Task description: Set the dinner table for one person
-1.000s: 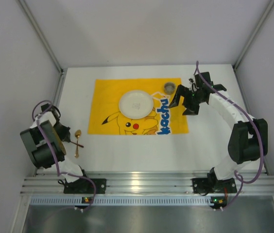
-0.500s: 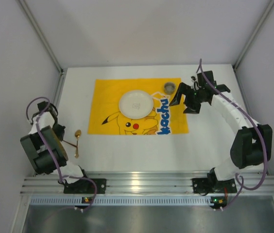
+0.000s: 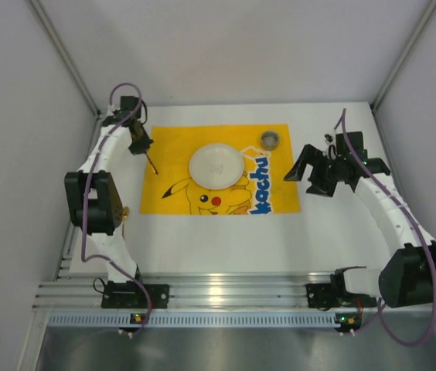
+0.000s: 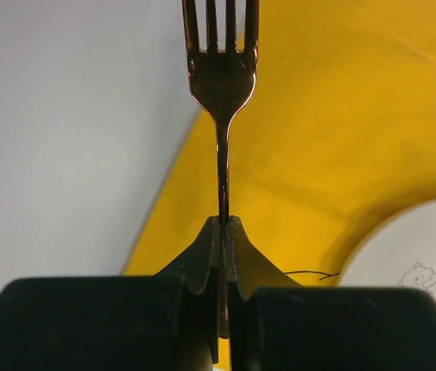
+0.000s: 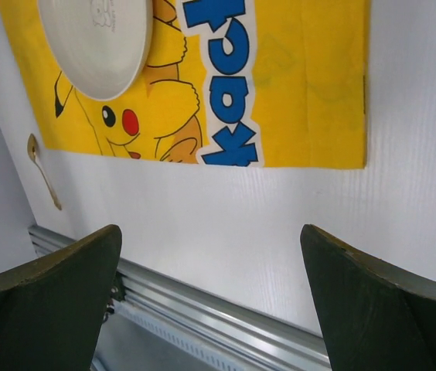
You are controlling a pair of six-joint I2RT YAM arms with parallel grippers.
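Stretched far forward, left pincer [image 4: 223, 226] clamps the fork [image 4: 220, 77] — right pincer [image 5: 210, 232] gapes wide, empty.

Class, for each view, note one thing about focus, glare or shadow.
Top external: even light, glare on the metal rail. Left wrist: fork crisp, left gripper nearly black. Right wrist: mat print sharp, right gripper, its fingers dark, soft-edged.
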